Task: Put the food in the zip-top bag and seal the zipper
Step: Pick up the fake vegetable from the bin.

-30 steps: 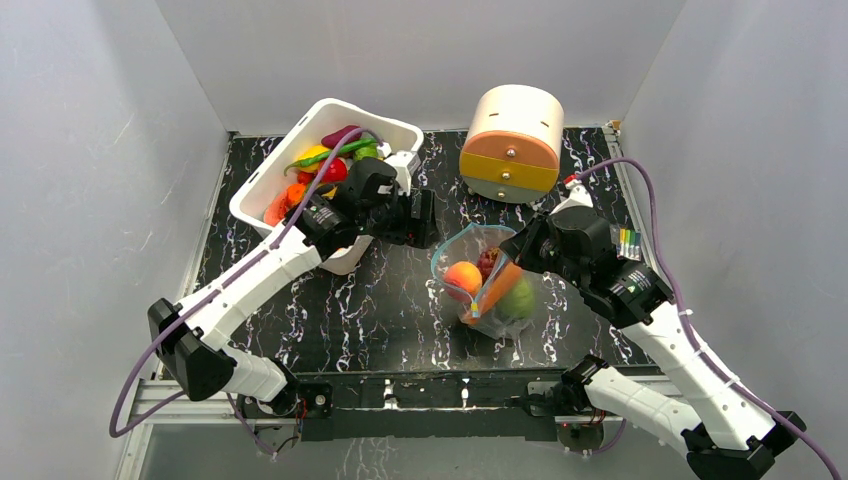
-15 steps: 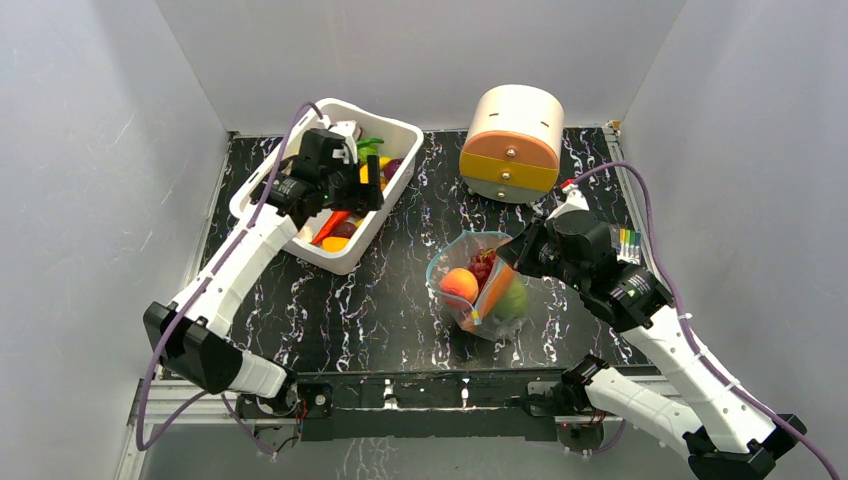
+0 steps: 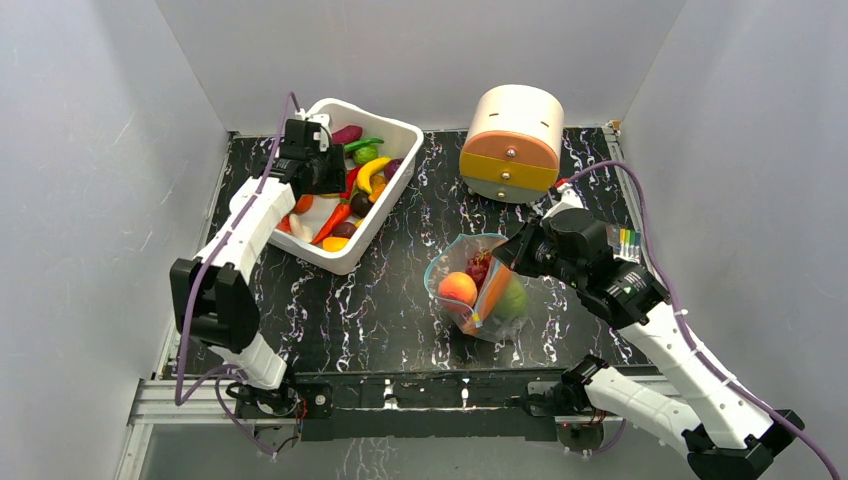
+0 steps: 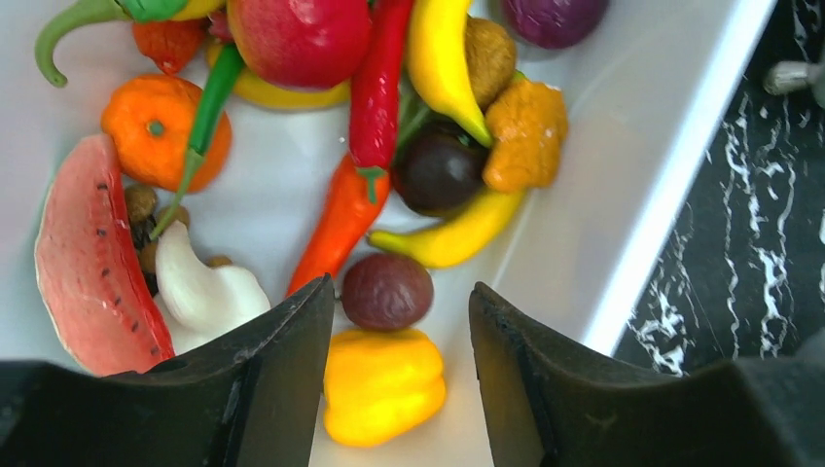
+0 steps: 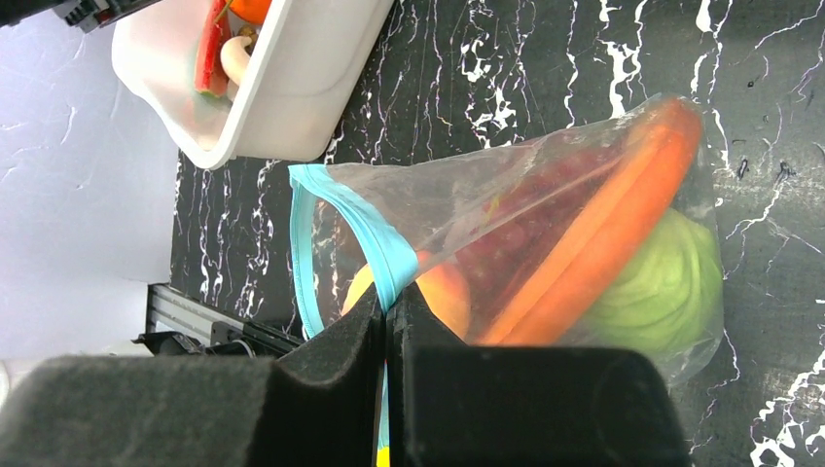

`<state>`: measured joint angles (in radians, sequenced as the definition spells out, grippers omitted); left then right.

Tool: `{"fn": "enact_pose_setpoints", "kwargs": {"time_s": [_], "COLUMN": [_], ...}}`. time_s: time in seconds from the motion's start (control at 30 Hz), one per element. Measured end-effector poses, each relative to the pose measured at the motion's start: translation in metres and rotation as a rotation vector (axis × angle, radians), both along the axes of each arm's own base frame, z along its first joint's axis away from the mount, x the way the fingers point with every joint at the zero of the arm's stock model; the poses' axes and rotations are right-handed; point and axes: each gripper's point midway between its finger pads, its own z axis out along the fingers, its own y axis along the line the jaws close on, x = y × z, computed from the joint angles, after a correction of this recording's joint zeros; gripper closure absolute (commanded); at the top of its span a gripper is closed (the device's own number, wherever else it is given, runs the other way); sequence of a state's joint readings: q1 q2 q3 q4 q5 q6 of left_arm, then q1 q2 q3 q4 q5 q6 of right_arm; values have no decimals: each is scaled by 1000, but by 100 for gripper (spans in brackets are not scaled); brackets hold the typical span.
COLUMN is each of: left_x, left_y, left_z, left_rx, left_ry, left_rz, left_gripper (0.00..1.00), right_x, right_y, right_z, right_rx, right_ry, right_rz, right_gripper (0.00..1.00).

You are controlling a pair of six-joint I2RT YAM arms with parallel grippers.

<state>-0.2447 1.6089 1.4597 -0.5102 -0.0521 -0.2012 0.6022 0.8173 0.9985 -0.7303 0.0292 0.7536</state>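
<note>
Left claw [image 4: 401,321], spread, hangs over the white bin [image 4: 623,224] at far left, straddling a yellow pepper [image 4: 384,384]. Centre on it and descend fully before closing. Right of centre on the surface, right claw [image 5: 387,311] pinches the zipper [image 5: 370,238] of the zip-top bag [image 5: 467,195], mouth gaping. Hold it steady.

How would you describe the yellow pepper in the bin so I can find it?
Find the white bin, far left on the table. By its near wall, framed by the left claw, lies a yellow pepper, next to a round dark-purple fruit. Unlike the long curved bananas, it is squat and lobed.
</note>
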Motion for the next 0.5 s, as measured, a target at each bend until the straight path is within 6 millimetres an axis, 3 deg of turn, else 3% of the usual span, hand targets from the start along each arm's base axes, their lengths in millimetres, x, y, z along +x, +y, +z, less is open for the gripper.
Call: {"fn": "enact_pose_setpoints", "kwargs": {"time_s": [0.23, 0.5], "left_x": [34, 54], "left_y": [15, 6], "left_z": [-23, -61], "left_rx": [-2, -13], "left_ry": [-27, 5], "left_rz": [2, -54], "left_gripper": [55, 60], "right_x": [5, 7], "right_y": [4, 6], "right_z": [-4, -4], "right_rx": [-6, -2], "right_ry": [11, 12], "right_rz": [2, 1], "right_gripper": [100, 100]}}
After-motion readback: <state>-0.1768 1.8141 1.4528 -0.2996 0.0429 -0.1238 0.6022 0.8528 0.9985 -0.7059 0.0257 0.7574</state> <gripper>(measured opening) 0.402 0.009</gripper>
